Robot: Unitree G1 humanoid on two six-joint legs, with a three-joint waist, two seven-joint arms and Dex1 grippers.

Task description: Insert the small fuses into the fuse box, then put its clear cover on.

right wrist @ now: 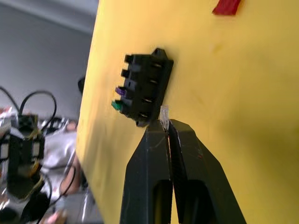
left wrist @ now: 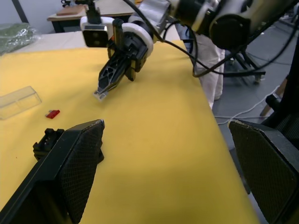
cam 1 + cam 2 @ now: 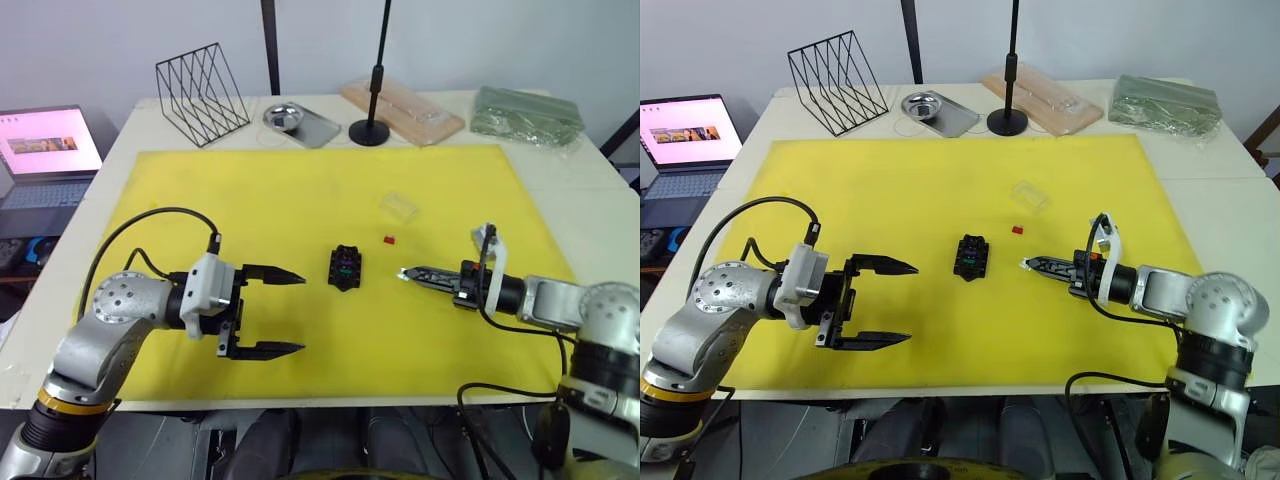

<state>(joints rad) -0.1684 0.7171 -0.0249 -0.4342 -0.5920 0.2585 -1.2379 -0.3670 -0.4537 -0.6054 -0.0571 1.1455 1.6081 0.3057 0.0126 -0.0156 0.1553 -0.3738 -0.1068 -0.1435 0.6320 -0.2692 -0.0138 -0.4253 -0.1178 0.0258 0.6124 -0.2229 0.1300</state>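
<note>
The black fuse box point(image 3: 345, 267) lies at the middle of the yellow mat point(image 3: 250, 190), with a green and a purple fuse seated in it point(image 1: 122, 99). A red fuse point(image 3: 389, 240) lies loose just beyond it, and the clear cover point(image 3: 398, 207) lies farther back. My right gripper point(image 3: 405, 273) is shut on a small grey fuse point(image 1: 164, 113), its tip a short way right of the box. My left gripper point(image 3: 300, 313) stands open to the left of the box, holding nothing.
Along the table's back edge stand a black wire rack point(image 3: 203, 93), a metal tray with a bowl point(image 3: 295, 120), a black stand base point(image 3: 370, 130), a wooden board in a clear tray point(image 3: 400, 108) and a green bag point(image 3: 527, 115). A laptop point(image 3: 45, 150) sits at the left.
</note>
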